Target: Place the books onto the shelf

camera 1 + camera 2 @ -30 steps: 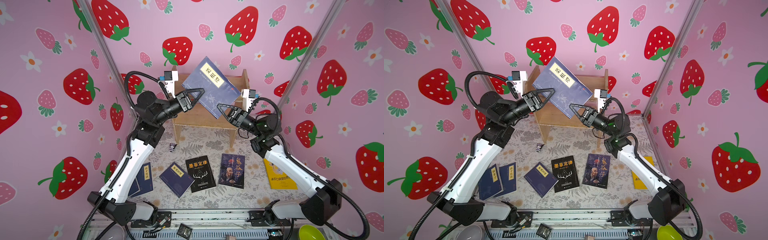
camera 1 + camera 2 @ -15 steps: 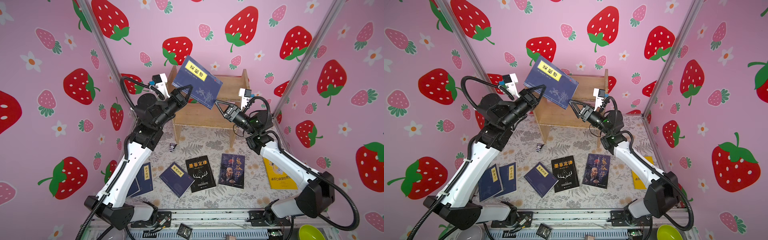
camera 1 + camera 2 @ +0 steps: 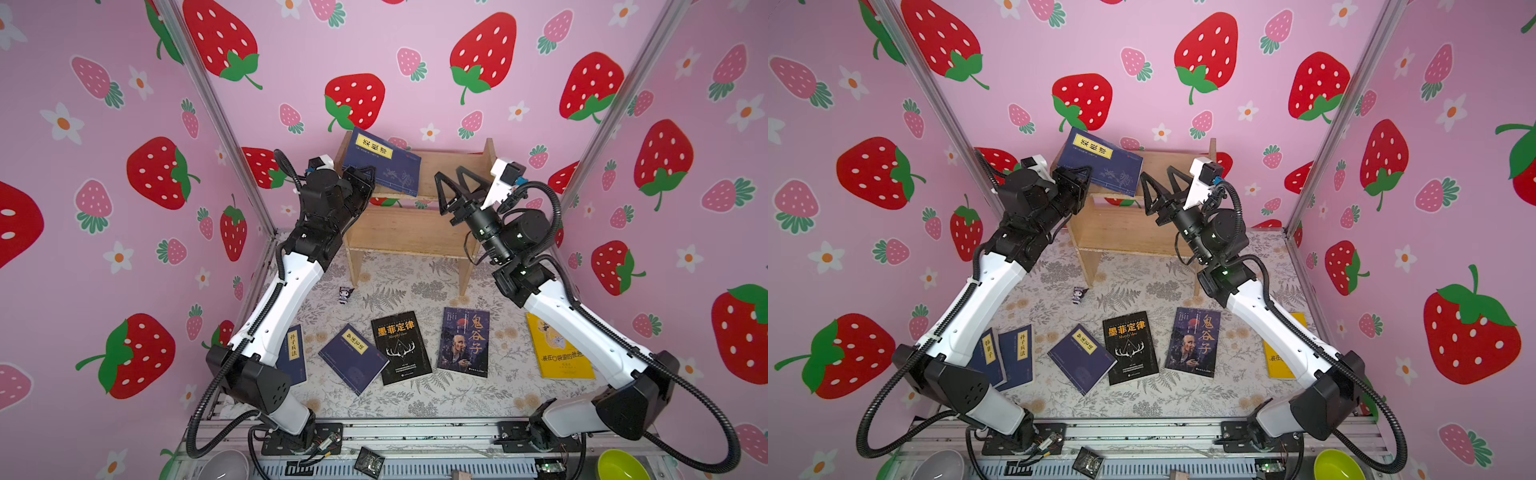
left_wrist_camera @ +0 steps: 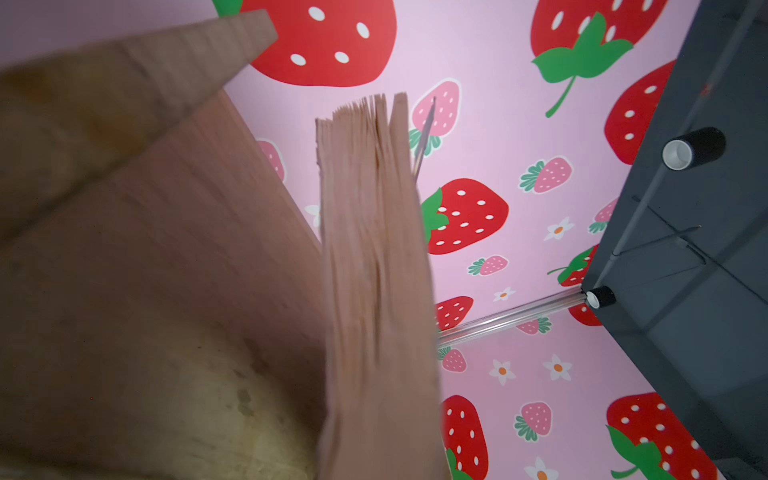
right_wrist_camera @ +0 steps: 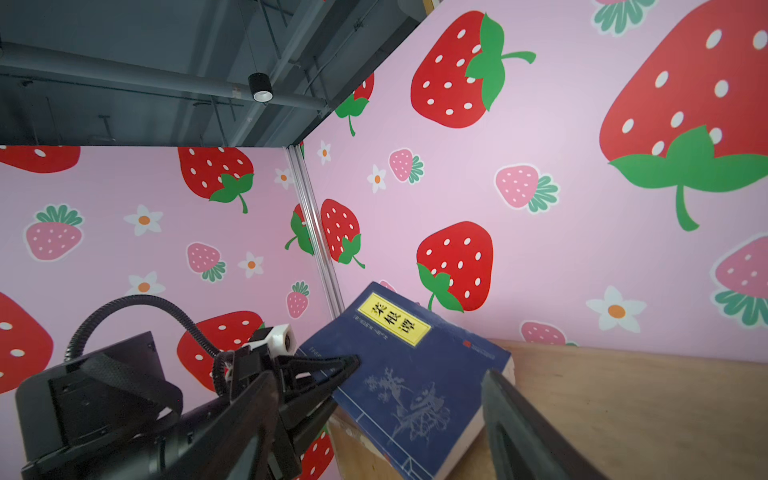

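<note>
Left fingers [image 5: 332, 369] were pinched shut on the navy book [image 3: 386, 166], tilted at the left end of the shelf [image 3: 407, 232] top tier, its long axis slanting toward our wide-open, empty right fingers [image 5: 515, 419] nearby.

Books, seven: navy book [image 3: 1100, 164], four; black book [image 3: 1131, 347], one; dark book with a face [image 3: 1194, 343], one; yellow book [image 3: 1277, 359], one.
Shelf [image 3: 1129, 228], one.
Figurine [image 3: 1079, 294], one.
Robot arms [image 3: 984, 299], two.
Bowls, two: grey bowl [image 3: 938, 467], green bowl [image 3: 1339, 467].
</note>
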Motion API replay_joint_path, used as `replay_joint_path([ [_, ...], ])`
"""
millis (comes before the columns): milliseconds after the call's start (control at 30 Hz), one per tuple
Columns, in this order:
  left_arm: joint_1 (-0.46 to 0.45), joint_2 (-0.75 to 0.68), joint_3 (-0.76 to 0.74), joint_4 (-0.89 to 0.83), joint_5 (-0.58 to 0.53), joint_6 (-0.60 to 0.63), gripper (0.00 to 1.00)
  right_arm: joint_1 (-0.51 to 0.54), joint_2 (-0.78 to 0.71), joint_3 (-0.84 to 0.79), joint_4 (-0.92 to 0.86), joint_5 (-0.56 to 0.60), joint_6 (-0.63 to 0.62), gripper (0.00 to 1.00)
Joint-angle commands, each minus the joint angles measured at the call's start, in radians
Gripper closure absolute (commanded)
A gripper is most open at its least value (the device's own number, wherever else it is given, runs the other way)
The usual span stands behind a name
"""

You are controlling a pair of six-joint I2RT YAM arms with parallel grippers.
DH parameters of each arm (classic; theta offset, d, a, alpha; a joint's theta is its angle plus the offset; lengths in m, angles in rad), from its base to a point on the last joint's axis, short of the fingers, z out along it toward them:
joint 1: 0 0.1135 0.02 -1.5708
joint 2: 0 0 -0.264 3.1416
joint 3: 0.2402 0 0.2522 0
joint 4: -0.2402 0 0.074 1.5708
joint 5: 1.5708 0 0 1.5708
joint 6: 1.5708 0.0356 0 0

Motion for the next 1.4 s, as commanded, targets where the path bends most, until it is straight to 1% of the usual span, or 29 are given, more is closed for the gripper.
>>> replay_joint_path([
  [0, 0.016, -0.008, 0.062, 0.006, -0.028, -0.048, 1.0, 0.034, 0.074, 0.075, -0.039, 0.103, -0.129, 0.22],
  [200, 0.024, -0.033, 0.02, -0.018, -0.066, -0.037, 1.0, 0.053, 0.181, 0.175, -0.112, 0.187, -0.084, 0.26],
  [267, 0.027, -0.038, -0.002, -0.01, -0.07, -0.041, 1.0, 0.064, 0.196, 0.162, -0.096, 0.221, -0.071, 0.28],
  [333, 0.028, -0.038, -0.021, -0.002, -0.071, -0.047, 1.0, 0.08, 0.203, 0.114, -0.038, 0.258, -0.068, 0.28],
  [400, 0.03, -0.032, -0.03, 0.004, -0.074, -0.048, 1.0, 0.084, 0.216, 0.101, -0.02, 0.268, -0.065, 0.29],
  [600, 0.044, -0.002, -0.014, 0.001, -0.051, -0.062, 1.0, 0.084, 0.245, 0.128, -0.011, 0.264, -0.087, 0.28],
  [733, 0.044, -0.001, -0.017, -0.006, -0.062, -0.047, 1.0, 0.083, 0.281, 0.185, -0.04, 0.262, -0.11, 0.28],
  [967, 0.046, 0.021, -0.001, -0.026, -0.048, -0.036, 0.99, 0.083, 0.376, 0.304, -0.099, 0.185, -0.179, 0.26],
  [1067, 0.045, 0.02, 0.004, -0.03, -0.05, -0.023, 0.93, 0.084, 0.41, 0.355, -0.148, 0.197, -0.205, 0.26],
  [1100, 0.046, 0.021, 0.009, -0.038, -0.048, -0.016, 0.87, 0.083, 0.418, 0.362, -0.156, 0.214, -0.208, 0.26],
  [1167, 0.046, 0.024, 0.027, -0.063, -0.047, 0.002, 0.79, 0.084, 0.429, 0.359, -0.157, 0.25, -0.21, 0.26],
  [1300, 0.046, 0.022, 0.029, -0.08, -0.041, 0.011, 0.58, 0.084, 0.457, 0.373, -0.184, 0.297, -0.215, 0.26],
  [1367, 0.047, 0.018, 0.028, -0.09, -0.043, 0.016, 0.51, 0.084, 0.474, 0.39, -0.206, 0.319, -0.213, 0.26],
])
